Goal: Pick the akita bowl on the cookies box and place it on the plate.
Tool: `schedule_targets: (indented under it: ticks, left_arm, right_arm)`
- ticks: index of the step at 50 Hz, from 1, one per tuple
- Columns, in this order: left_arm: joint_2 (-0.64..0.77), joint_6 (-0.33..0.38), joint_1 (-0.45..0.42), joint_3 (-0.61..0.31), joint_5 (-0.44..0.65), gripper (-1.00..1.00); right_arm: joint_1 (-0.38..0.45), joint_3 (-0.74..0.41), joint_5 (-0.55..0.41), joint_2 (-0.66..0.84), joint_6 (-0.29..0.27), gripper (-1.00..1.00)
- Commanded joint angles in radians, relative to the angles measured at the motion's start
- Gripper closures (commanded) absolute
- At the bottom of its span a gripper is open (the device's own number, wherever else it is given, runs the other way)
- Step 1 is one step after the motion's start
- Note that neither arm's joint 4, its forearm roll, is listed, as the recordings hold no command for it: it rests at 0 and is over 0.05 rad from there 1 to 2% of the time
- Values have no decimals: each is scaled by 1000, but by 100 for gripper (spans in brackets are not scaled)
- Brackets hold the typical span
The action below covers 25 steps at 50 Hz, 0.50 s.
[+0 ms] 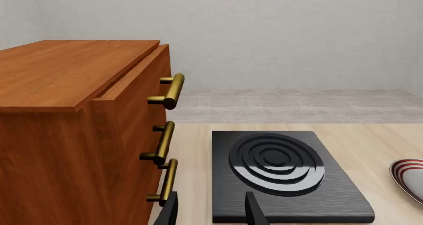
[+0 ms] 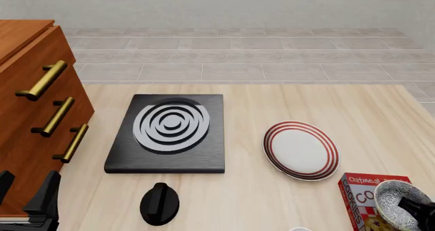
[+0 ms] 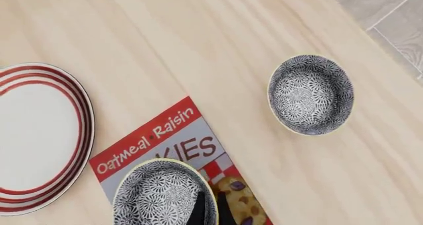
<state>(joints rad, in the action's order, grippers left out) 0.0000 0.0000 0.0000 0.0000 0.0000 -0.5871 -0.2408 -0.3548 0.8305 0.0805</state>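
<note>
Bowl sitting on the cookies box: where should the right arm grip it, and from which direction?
Pinch the rim of the akita bowl, coming straight down from above. It sits upright and open on the cookies box, so the thin wall is the only graspable edge: one finger inside, one outside. The right gripper already hangs over the rim. Ignore the second bowl on the table.

Front and right-wrist views share plate (image 2: 301,150), perhaps left too.

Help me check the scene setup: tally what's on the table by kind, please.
Bowls: 2, one on the cookies box, one on the bare table
Plate: 1
Cookies box: 1
Stove: 1
Black knob: 1
Wooden drawer cabinet: 1
Small white round item: 1
Total: 8
</note>
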Motion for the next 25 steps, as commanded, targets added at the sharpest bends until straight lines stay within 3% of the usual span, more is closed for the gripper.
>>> schedule_targets:
  ticks: [1, 9, 17, 25]
  left_arm:
    - [0, 0, 0, 0, 0, -100]
    - [0, 0, 0, 0, 0, -100]
    - [0, 0, 0, 0, 0, -100]
    - [0, 0, 0, 0, 0, -100]
  right_arm:
    - [-6, -13, -17, -4, 0, 100]
    - [10, -56, -96, -72, 13, 100]
    - [121, -138, -266, -234, 102, 100]
    - [191, -180, -284, -248, 162, 100]
